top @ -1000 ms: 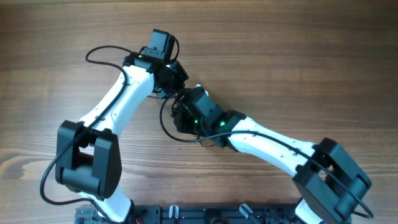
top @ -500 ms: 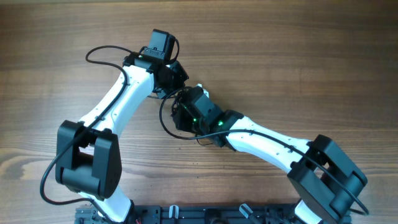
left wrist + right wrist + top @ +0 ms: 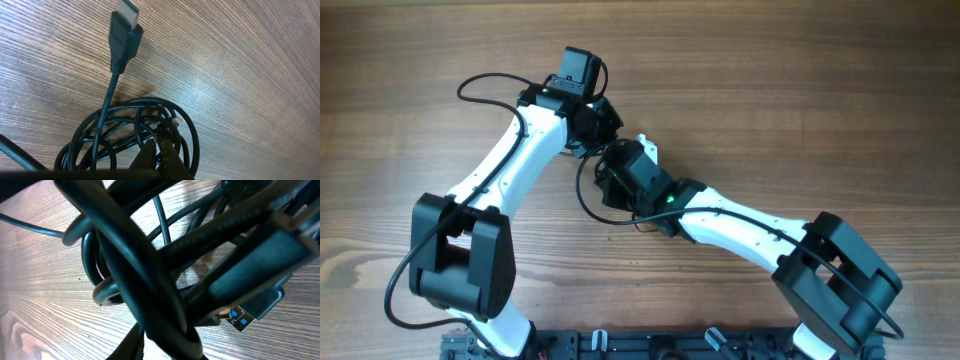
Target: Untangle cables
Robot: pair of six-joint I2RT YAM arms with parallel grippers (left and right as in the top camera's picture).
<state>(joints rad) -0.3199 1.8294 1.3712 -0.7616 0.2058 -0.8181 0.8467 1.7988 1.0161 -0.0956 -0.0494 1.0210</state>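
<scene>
The cables (image 3: 582,195) are a small black bunch on the wooden table, mostly hidden under both wrists in the overhead view. In the left wrist view they lie as a loose coil (image 3: 100,137) with a flat plug (image 3: 125,30) stretching away from it. My left gripper (image 3: 161,144) is shut on a strand at the coil's near side. In the right wrist view a thick cable (image 3: 135,265) fills the frame, and a plug with a blue insert (image 3: 245,316) lies beside it. That cable runs between the jaws of my right gripper (image 3: 167,347), which is still part open.
Both arms meet over the bunch, the left wrist (image 3: 582,95) just above the right wrist (image 3: 638,172). Thin arm wires loop at the upper left (image 3: 470,85) and the lower left (image 3: 392,295). The arm bases stand at the near edge.
The right arm has moved a little left and up toward the left gripper, and its jaws have narrowed around the cable. The left arm has held still.
</scene>
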